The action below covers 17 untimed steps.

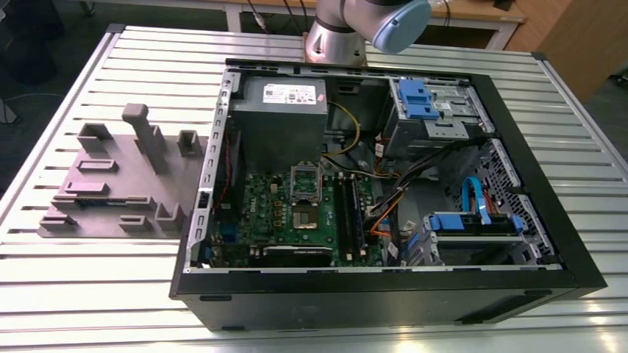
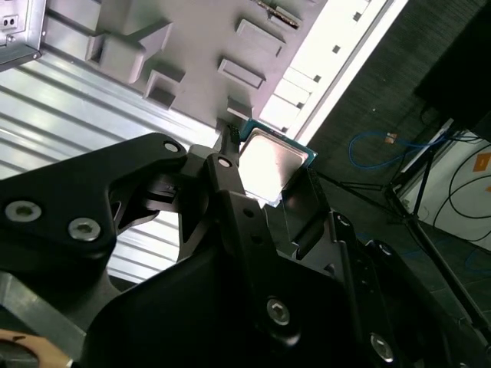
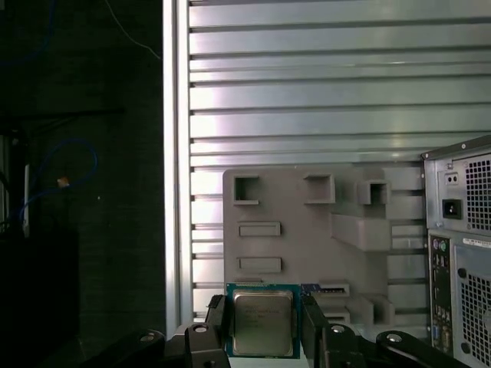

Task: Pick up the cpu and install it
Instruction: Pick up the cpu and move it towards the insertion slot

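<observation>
Cpu in the grip, not yet installed.
The cpu (image 3: pixel 262 322) is pinched by two opposite edges in the jaws of the gripper (image 3: pixel 264 331), which are closed to the chip's width, and it is held clear of the grey fixture block (image 1: pixel 113 184) at the exterior view's left. The pick-up looks done. Seating it calls for setting it flat and square over the open socket (image 1: pixel 307 215) on the motherboard (image 1: pixel 265 209), mid-frame.

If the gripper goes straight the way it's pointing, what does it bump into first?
Probably the grey tray: it lies straight beyond the cpu the gripper holds, though depth is unclear.
</observation>
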{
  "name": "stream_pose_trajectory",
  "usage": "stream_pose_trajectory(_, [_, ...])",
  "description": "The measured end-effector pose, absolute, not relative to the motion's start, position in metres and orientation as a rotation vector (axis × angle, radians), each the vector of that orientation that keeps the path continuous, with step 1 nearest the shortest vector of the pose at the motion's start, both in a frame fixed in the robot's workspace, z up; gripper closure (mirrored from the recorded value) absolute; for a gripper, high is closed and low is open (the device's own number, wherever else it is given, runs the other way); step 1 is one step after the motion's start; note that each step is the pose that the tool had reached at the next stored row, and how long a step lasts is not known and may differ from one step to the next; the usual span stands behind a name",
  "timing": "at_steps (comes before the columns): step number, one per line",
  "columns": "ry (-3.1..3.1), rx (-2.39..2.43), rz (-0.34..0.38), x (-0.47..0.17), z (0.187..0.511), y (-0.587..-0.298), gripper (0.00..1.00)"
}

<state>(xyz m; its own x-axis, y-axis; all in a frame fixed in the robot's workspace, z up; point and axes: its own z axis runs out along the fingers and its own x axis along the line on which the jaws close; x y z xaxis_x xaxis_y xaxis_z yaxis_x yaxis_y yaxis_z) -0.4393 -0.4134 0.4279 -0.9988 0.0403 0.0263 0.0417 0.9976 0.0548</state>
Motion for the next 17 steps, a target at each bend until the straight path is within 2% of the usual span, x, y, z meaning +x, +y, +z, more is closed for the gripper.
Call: stream_pose_trajectory(17, [-3.115,-0.064,-0.086,-0.4393,0.4361,-0.4134,0.53])
